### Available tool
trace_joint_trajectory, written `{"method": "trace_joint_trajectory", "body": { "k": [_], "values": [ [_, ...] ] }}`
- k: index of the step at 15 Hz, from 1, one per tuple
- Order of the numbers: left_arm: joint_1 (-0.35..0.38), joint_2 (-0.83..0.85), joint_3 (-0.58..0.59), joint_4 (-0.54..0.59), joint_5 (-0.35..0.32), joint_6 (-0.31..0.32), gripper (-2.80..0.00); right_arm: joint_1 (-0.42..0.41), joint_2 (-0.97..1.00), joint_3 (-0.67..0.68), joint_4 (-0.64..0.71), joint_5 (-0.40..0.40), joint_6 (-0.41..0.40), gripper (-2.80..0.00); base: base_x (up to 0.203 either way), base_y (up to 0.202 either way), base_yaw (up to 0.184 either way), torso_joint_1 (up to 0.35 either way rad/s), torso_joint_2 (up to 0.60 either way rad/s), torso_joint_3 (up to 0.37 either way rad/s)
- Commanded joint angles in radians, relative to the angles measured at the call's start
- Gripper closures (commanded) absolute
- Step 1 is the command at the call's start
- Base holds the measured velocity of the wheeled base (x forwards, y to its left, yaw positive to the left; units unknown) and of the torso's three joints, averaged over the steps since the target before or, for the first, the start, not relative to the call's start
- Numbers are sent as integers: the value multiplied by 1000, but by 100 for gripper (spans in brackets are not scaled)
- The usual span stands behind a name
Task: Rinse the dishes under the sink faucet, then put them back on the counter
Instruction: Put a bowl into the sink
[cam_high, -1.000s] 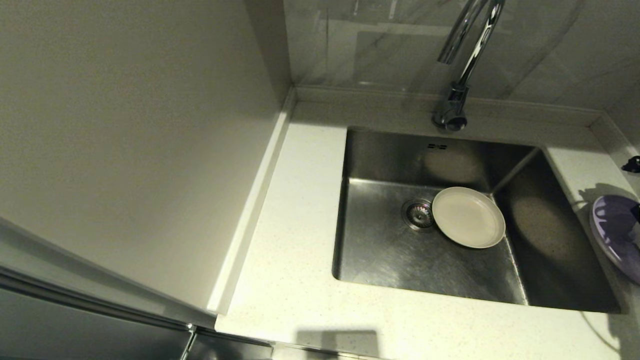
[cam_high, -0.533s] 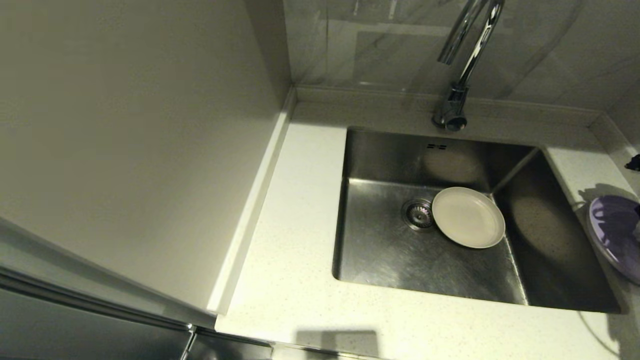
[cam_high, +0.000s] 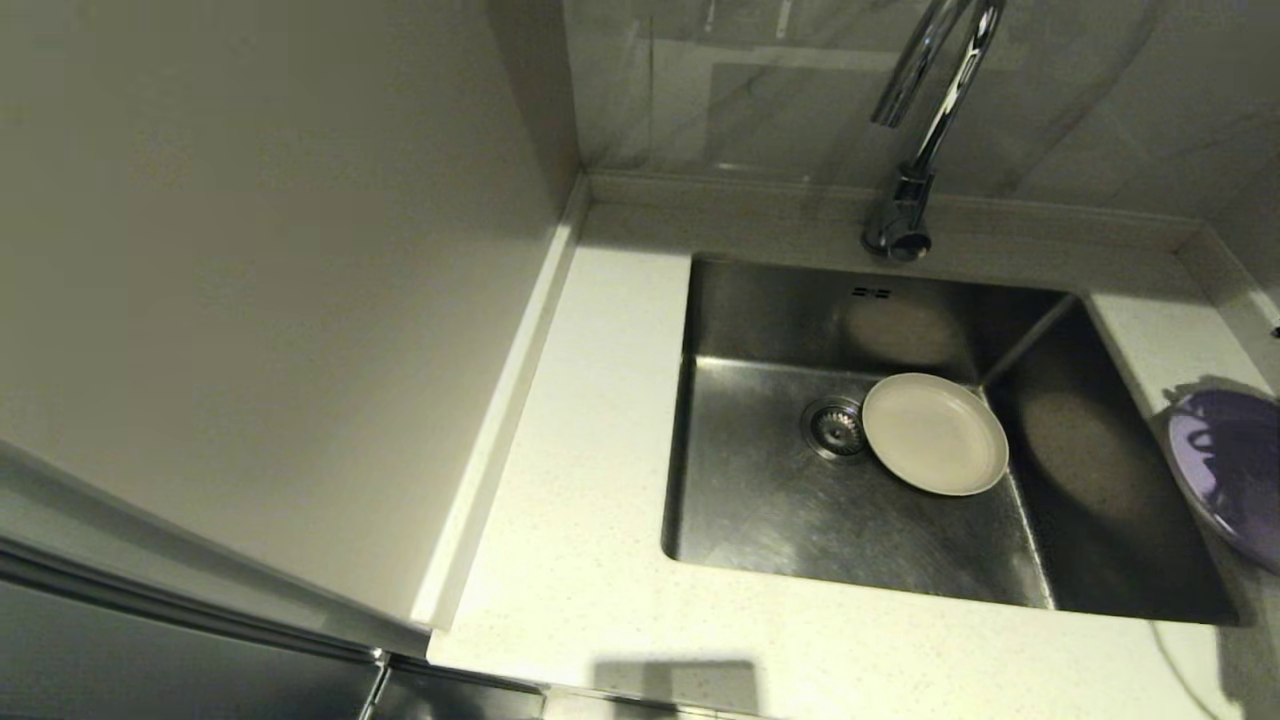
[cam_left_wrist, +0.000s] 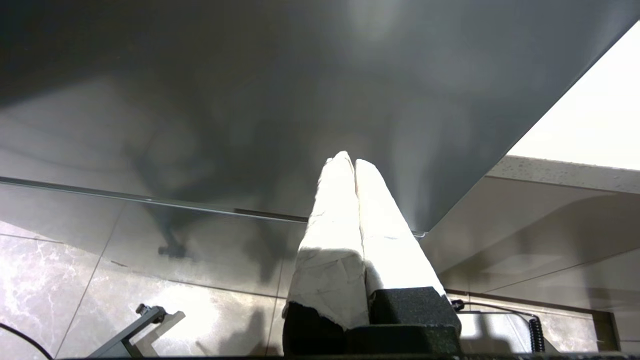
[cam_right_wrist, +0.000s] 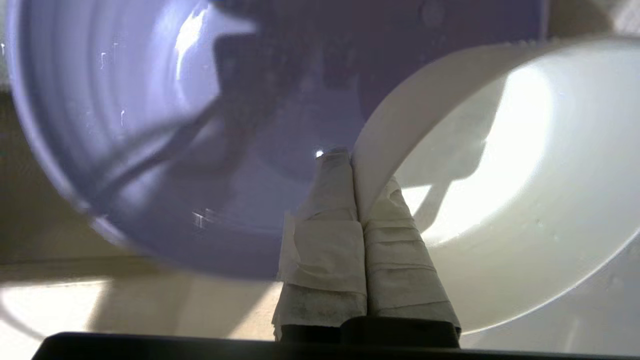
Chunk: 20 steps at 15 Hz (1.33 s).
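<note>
Right gripper (cam_right_wrist: 352, 160): pinched on white bowl (cam_right_wrist: 505, 185) rim, over lavender plate (cam_high: 1225, 470) at counter (cam_high: 590, 500) right edge.
Beige plate (cam_high: 935, 433): round, shallow, beside drain in steel sink (cam_high: 770, 520).
Left gripper (cam_left_wrist: 354, 162): parked, closed, empty.

Right tool (cam_right_wrist: 352, 155) clamped; left tool (cam_left_wrist: 354, 162) closed, parked.

The head view looks steeply down from above onto the counter (cam_high: 590, 520), the sink (cam_high: 770, 520) and the faucet (cam_high: 915, 130) at the back, with a cabinet side filling its left. The left wrist view sits low, well away from the sink, facing a dark cabinet front and tiled floor past the left gripper (cam_left_wrist: 350, 162). The right wrist view is very close behind the right gripper (cam_right_wrist: 347, 155), filled by the lavender plate (cam_right_wrist: 150, 125) and white bowl (cam_right_wrist: 500, 200). Head and right wrist views share that lavender plate (cam_high: 1230, 470).
</note>
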Motion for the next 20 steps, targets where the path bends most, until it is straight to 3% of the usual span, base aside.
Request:
{"method": "trace_joint_trajectory", "body": {
  "k": [1, 8, 11, 15, 20],
  "values": [
    [0, -2, 0, 0, 0, -1, 0, 4, -53, 35, 9, 11, -7, 0, 0, 0, 0, 0, 0, 0],
    [0, -2, 0, 0, 0, -1, 0, 13, -167, 158, 6, 42, -48, 0, 0, 0, 0, 0, 0, 0],
    [0, -2, 0, 0, 0, -1, 0, 61, -203, 188, 4, 47, -49, 0, 0, 0, 0, 0, 0, 0],
    [0, -2, 0, 0, 0, -1, 0, 186, -274, 244, -18, 48, -49, 0, 0, 0, 0, 0, 0, 0],
    [0, -2, 0, 0, 0, -1, 0, 399, -403, 442, -252, 47, -49, 0, 0, 0, 0, 0, 0, 0]
  ]
}}
